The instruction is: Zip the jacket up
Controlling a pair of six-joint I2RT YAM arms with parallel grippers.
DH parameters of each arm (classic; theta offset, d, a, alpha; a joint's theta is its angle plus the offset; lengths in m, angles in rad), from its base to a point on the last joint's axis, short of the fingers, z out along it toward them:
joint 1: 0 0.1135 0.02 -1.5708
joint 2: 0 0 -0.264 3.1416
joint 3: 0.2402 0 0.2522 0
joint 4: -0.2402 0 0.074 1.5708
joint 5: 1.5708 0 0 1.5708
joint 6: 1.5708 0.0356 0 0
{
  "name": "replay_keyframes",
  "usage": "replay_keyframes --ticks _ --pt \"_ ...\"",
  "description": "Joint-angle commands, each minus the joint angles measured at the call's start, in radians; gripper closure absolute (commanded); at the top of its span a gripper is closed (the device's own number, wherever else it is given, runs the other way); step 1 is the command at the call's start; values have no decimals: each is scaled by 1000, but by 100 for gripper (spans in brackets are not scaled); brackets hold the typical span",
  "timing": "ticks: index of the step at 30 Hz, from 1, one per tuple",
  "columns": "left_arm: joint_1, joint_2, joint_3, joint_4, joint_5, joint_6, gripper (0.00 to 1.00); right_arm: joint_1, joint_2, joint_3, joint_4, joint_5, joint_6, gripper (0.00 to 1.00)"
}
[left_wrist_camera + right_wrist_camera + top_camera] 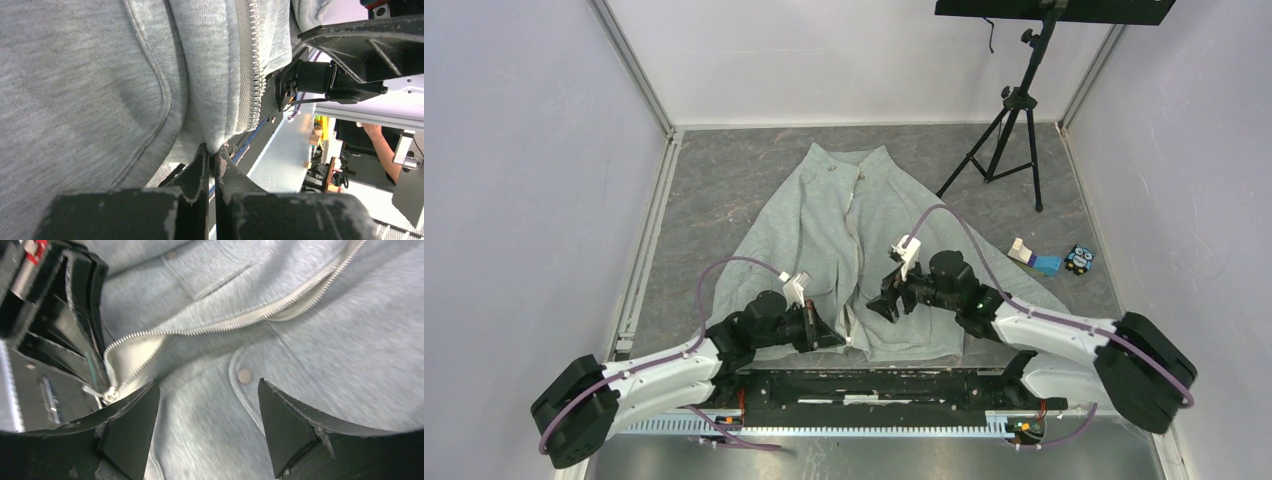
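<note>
Obs: left gripper (212, 156) jaws pinch the hem of the jacket (75, 75) beside the zipper (255, 60); right gripper (207, 405) jaws spread above the jacket. Risk: thin hem slips free, slider jams.

1. I see a mottled grey worktop (724, 190).
2. A light grey jacket (824, 230) lies spread across its middle.
3. Right of it: a black tripod (1009, 140) standing, a white-blue box (1034, 258), a small dark cube (1079, 260).

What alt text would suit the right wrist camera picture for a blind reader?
An open black pincer hangs over a light grey jacket whose pale zipper lies parted, its metal slider away from the fingertips. A round snap shows nearby.
</note>
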State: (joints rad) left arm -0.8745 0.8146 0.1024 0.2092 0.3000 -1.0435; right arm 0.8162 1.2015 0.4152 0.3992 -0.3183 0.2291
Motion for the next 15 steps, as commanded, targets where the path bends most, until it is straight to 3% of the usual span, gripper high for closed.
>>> replay_keyframes --ticks 1,4,9,12,15 --pt "4 34 45 -4 90 -41 98 82 -131 15 -207 154 -271 21" --pt "7 38 54 -6 110 -35 98 215 -217 -63 -116 264 -378 21" --pt "16 13 57 -43 126 -30 98 367 -270 -215 115 282 -601 18" --pt "21 -12 51 -53 131 -37 98 476 -250 -264 211 296 -770 15" --pt "29 -25 51 -67 135 -43 98 599 -177 -284 329 417 -877 13"
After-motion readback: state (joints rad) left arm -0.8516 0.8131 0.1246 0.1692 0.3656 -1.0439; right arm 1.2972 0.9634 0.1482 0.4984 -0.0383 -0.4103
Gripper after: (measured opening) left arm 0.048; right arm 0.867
